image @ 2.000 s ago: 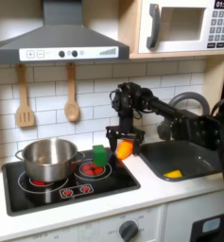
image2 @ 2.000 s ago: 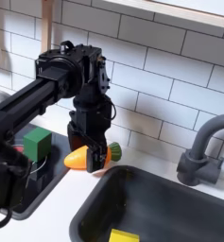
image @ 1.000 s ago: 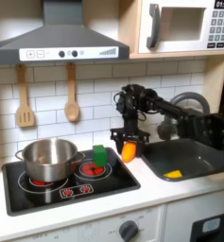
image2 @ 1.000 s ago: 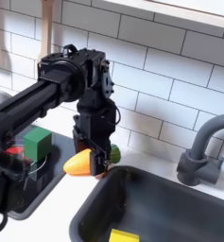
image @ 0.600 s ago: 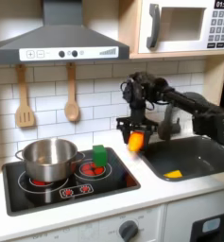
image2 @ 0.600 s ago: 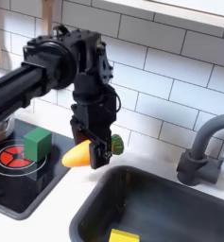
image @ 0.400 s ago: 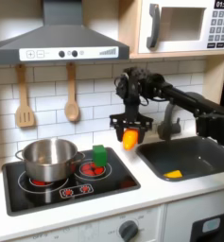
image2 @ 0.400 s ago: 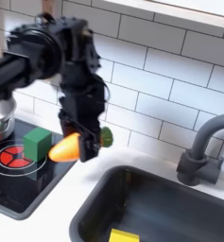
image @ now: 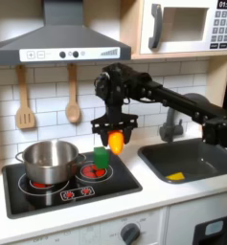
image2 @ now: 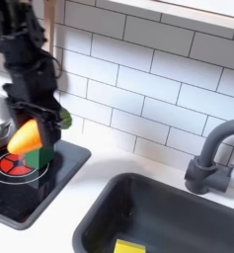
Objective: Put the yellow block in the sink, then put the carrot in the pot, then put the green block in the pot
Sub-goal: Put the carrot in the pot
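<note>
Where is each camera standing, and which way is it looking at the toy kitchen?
First exterior view: in front of the kitchen, facing the wall; stove, pot, sink and part of the arm show.
Second exterior view: close, low at the sink's end, looking across; the gripper shows.
Both show the held carrot, green block, yellow block.

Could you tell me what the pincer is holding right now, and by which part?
The pincer holds the carrot, gripping its thicker end near the green tip.
</note>
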